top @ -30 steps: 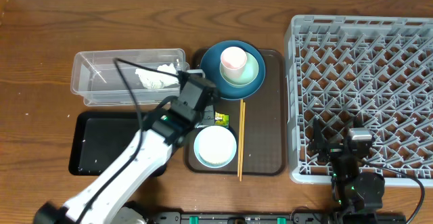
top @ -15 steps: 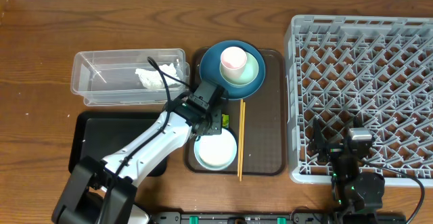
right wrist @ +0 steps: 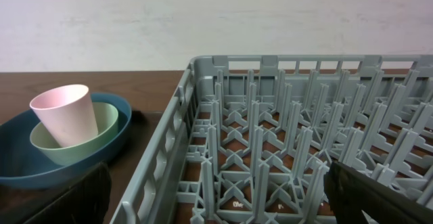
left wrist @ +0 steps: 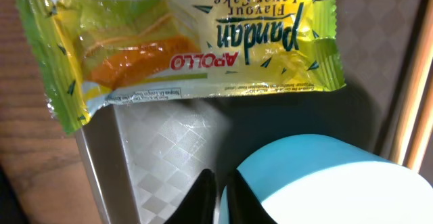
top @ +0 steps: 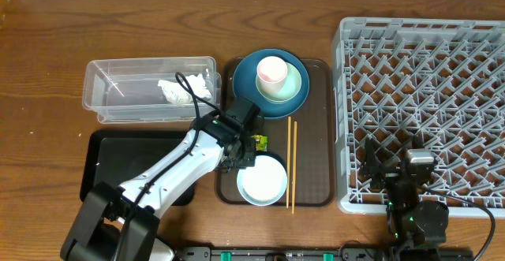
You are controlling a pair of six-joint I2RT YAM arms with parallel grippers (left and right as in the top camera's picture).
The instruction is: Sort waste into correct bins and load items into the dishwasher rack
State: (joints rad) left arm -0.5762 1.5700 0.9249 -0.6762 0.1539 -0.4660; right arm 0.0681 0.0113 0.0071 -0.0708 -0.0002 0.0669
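One dishwasher rack (top: 422,95), right of frame, nothing loaded. Brown serving tray (top: 316,135) centre: dark blue plate (top: 245,83) at top, pale blue bowl (top: 262,180) at bottom, chopsticks (top: 290,166) just right of it. Clear tub (top: 102,95) upper left holds the tissue (top: 180,91). Pandan cake wrapper (left wrist: 183,41) lies flat on the tray, top of the left wrist view, not gripped. Left fingers (left wrist: 243,200) nearly together at the bowl rim, holding nothing. Right fingers (right wrist: 74,197) apart, at the rack's lower edge. Risk: left fingers this narrow and this near the bowl shove it into the chopsticks, or skid off the flat film.
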